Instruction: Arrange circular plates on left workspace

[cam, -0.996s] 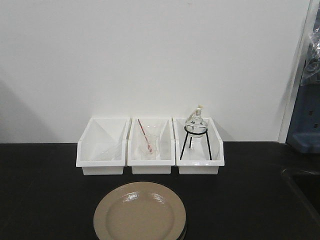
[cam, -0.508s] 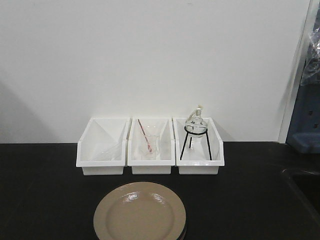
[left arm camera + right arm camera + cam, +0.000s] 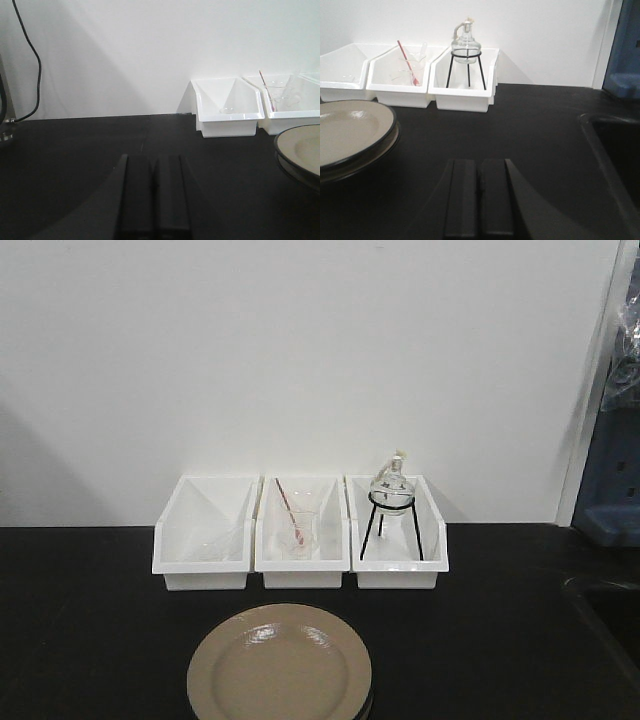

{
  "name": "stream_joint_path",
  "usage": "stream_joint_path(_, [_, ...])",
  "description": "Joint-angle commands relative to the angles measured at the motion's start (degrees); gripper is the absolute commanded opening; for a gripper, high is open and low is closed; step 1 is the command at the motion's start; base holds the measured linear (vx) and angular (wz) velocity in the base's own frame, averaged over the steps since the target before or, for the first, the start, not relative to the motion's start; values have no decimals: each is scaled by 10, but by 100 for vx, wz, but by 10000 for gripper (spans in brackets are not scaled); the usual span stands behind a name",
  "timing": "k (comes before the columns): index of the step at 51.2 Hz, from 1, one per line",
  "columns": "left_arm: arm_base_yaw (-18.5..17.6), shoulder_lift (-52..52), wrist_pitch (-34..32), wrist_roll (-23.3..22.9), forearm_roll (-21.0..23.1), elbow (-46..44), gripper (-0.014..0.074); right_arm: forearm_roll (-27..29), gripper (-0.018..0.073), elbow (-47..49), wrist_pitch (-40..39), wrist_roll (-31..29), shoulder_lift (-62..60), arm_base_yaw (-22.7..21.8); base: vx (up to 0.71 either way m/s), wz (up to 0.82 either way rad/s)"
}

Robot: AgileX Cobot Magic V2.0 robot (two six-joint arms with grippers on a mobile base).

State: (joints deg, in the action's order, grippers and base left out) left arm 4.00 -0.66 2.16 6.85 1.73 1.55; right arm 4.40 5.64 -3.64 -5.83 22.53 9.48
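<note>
- Tan glossy circular plates (image 3: 279, 666), stacked, lie on the black countertop (image 3: 80, 620) just before three white bins (image 3: 300, 530).
- Left wrist view: left gripper (image 3: 152, 192), fingers pressed together, holds nothing; the plates lie at the far right edge.
- Right wrist view: right gripper (image 3: 479, 196) likewise closed and empty; the plates sit left, the sink (image 3: 615, 150) right.

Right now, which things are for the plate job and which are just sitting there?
For the job:
- the stacked plates
- the black countertop, left of them
- the left gripper and right gripper, both shut

Just sitting there:
- three white bins
- flask on its black stand
- beaker with red rod
- the sink
</note>
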Motion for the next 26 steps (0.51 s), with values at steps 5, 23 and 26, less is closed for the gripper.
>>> stream_joint_path(5, [-4,-9,-49,-6,0,11,0,-94,-2,-68,-46,114,-111,-4,0,0])
stream_joint_path(23, [-4,-9,-47,-6,0,11,0,-88,-2,-86,18,98,-239,-4,0,0])
stream_joint_path(26, [-4,-9,-47,-6,0,11,0,-88,-2,-86,18,98,-239,-4,0,0])
